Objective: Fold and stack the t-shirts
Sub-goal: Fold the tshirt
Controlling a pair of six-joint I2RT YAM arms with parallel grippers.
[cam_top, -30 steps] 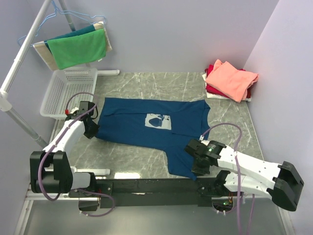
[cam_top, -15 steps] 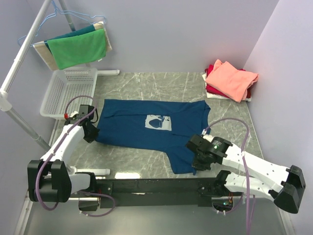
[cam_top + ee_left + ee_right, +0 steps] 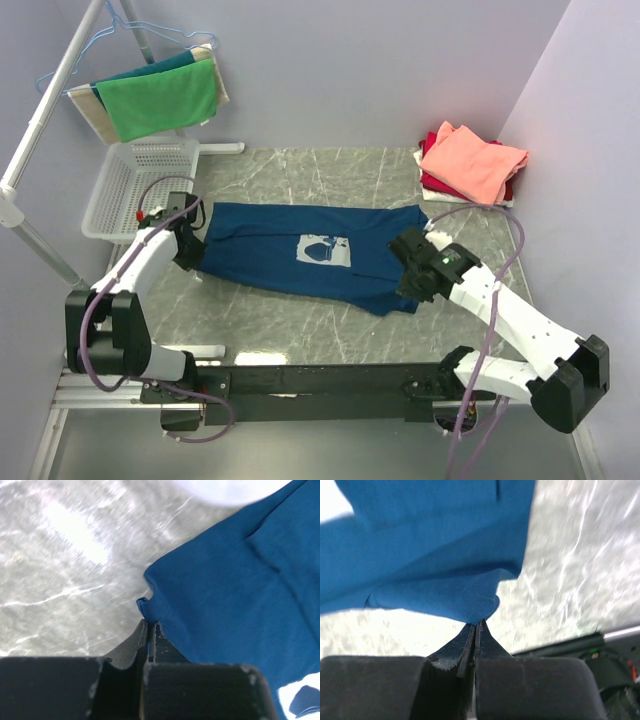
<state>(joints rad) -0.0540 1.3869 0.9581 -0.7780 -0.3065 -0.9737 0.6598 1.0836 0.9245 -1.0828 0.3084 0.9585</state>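
Observation:
The navy-blue t-shirt (image 3: 290,258) with a pale chest print (image 3: 325,249) lies across the middle of the table, its near part doubled back over itself. My left gripper (image 3: 190,250) is shut on its left edge, and the left wrist view shows a small fold of blue cloth (image 3: 150,607) pinched at the fingertips. My right gripper (image 3: 412,285) is shut on the shirt's near right corner, lifted off the table; blue cloth (image 3: 470,605) hangs from the jaws in the right wrist view. A folded salmon-pink tee (image 3: 470,160) lies on a red one (image 3: 432,182) at the back right.
A white mesh basket (image 3: 135,185) stands at the back left beside the shirt. A green cloth (image 3: 160,100) hangs on a rack above it. The black rail (image 3: 320,380) runs along the table's near edge. The right wall is close behind the stack.
My right gripper has carried the shirt's near corner away from the front edge, up and back, folding the lower flap over. My left gripper has shifted slightly back with its edge.

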